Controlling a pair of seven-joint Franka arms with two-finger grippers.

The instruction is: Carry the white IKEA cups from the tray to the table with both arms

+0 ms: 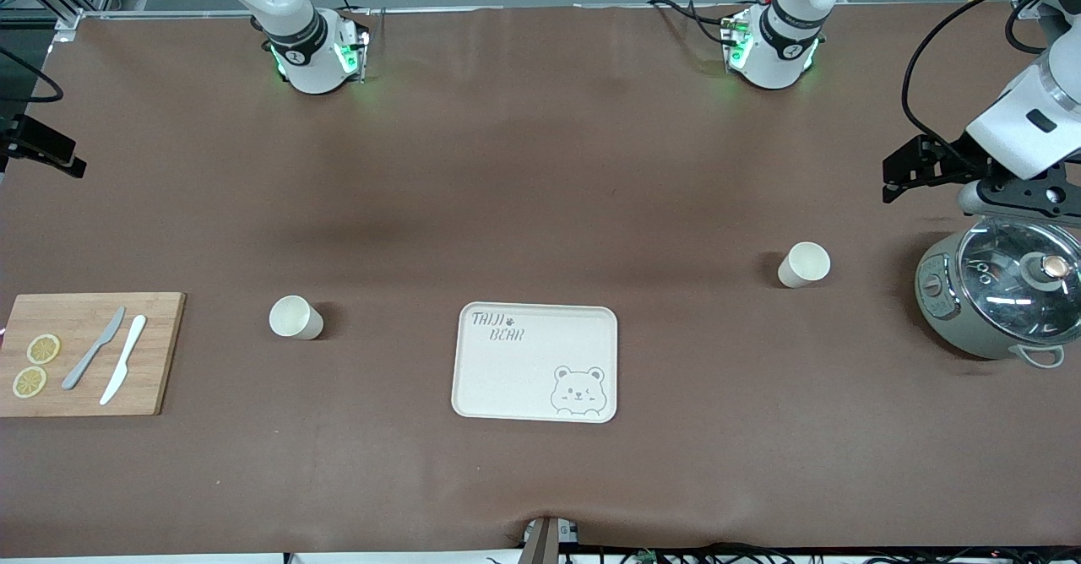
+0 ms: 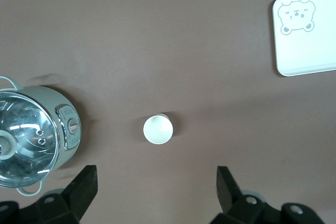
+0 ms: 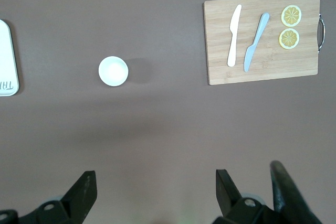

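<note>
Two cups (image 1: pixel 296 317) (image 1: pixel 803 264) stand on your desk (image 1: pixel 540 167), off the bare tray (image 1: pixel 535 361), so both arms' jaws hang spread, holding nothing.

Brown table (image 1: pixel 540 167): tray (image 1: pixel 507 378), two cups (image 1: pixel 296 317) (image 1: pixel 803 264), board (image 1: pixel 160 353), cooker (image 1: pixel 954 328).

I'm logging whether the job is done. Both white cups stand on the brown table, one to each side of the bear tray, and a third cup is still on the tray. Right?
Not quite: the tray holds nothing, as the front view shows. There are only two white cups, one toward the right arm's end of the table and one toward the left arm's end, both standing on the table apart from the tray.
</note>
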